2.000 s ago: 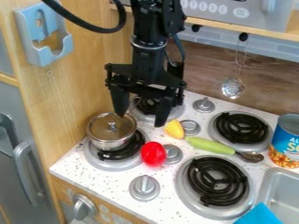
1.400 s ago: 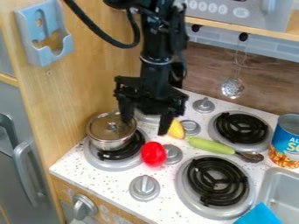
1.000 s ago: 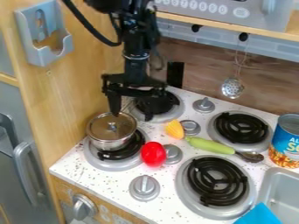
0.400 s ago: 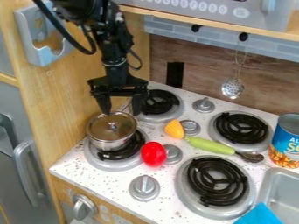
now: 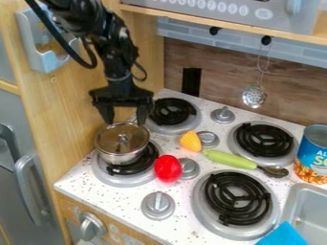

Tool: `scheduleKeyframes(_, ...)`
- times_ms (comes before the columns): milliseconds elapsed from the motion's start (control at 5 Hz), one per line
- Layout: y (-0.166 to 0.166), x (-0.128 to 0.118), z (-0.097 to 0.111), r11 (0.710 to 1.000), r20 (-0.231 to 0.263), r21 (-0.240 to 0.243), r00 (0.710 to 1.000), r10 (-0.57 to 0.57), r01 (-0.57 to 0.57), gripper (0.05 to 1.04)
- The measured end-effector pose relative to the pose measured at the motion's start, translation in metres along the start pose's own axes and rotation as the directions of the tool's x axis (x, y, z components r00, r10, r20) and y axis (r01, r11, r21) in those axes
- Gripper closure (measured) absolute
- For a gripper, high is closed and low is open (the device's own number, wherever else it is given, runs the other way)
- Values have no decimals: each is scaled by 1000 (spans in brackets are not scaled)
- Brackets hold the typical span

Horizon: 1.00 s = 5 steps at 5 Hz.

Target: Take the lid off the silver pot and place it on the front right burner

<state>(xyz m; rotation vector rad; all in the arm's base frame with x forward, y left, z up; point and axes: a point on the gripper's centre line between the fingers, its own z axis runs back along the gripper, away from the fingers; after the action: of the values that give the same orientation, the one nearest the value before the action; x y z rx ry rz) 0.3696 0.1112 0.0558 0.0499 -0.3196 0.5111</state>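
With its two fingers spread wide, a black gripper (image 5: pixel 125 122) hangs at the far edge of a lidded pot (image 5: pixel 119 156) seated on a burner (image 5: pixel 114 180), near a red toy (image 5: pixel 168 169).

Black robot arm, angular dark segments, a silvery ring, loose looping black cable.

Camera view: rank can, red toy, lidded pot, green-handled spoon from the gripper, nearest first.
As seen in the view, from the gripper:
1. Lidded pot: just below it, on the left front burner.
2. Red toy: right of the pot.
3. Green-handled spoon: farther right, between the right burners.
4. Can: right edge.
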Motion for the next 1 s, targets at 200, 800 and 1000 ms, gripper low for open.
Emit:
scheduleKeyframes(200,3,3,-9,999,-14,32,1000,16,-15,82)
scheduleKeyframes(800,8,0,-26,995,-47,95,999,19,-14,82)
scheduleKeyframes(1000,7,-1,-30,995,-56,95,998,17,-11,82)
